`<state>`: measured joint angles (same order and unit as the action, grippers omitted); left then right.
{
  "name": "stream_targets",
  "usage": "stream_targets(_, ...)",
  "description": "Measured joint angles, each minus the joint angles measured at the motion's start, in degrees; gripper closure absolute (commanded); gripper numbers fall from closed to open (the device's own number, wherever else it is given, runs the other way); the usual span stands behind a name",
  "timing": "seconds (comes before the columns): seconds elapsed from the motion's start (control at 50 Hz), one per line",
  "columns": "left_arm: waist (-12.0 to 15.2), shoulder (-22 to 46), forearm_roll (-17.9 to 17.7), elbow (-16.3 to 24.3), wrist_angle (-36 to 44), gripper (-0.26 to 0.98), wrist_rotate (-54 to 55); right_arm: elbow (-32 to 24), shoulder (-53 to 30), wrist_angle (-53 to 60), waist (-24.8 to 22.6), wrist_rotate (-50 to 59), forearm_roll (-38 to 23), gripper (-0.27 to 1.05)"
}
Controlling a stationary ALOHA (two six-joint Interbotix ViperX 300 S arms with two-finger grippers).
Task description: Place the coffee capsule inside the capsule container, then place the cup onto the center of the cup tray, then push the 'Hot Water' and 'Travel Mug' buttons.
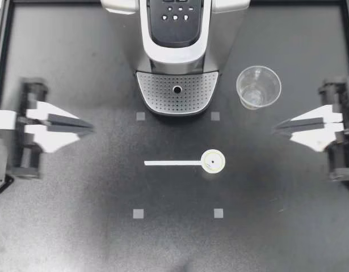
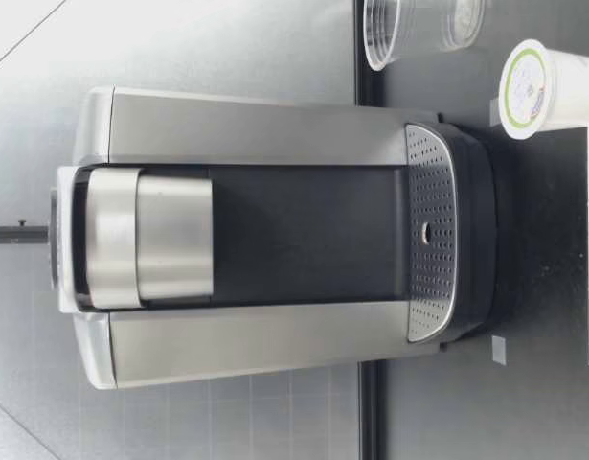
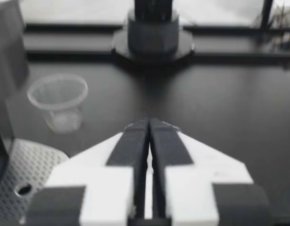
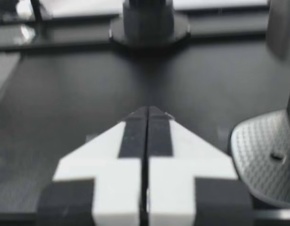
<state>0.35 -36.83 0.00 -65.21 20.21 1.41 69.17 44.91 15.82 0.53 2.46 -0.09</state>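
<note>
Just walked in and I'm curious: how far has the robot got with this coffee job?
Nothing looks done. The round white coffee capsule lies on the black table, and the clear plastic cup stands beside the silver coffee machine, not on its perforated metal cup tray. Nothing is in hand: left gripper and right gripper sit shut and empty at the sides. All three steps remain.

Background stuff on the tabletop, nothing fancy

Dark matte table [image 1: 78, 238] with four little grey square markers [image 1: 141, 116] stuck on it, laid out like the corners of a rectangle. A thin white strip [image 1: 171, 163] lies flat inside that rectangle, running sideways. A black rail [image 1: 4, 56] frames the table edge, and the low camera catches a pale grey wall [image 2: 179, 48] behind.
</note>
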Motion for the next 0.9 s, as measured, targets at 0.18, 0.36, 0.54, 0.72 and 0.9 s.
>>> stream_targets(0.18,0.00,10.28,0.09,4.39,0.18,0.64,1.32,-0.09,-4.48,-2.37,0.00,4.31,0.00,0.75)
stream_targets(0.36,0.09,20.13,0.00,8.96,0.18,0.63,1.32,-1.05,-7.56,-5.36,0.00,6.06,0.00,0.75)
stream_targets(0.54,-0.62,28.30,0.09,14.06,0.18,0.61,1.05,-2.46,-12.13,-6.86,0.00,6.15,0.00,0.75)
stream_targets(0.72,-1.32,34.37,0.09,17.67,0.09,0.44,0.88,-3.69,-16.87,-7.29,0.00,6.06,0.00,0.75)
stream_targets(0.9,-1.32,36.91,0.00,19.51,0.18,0.05,0.44,-5.01,-21.27,-9.14,-0.09,6.06,0.00,0.75)
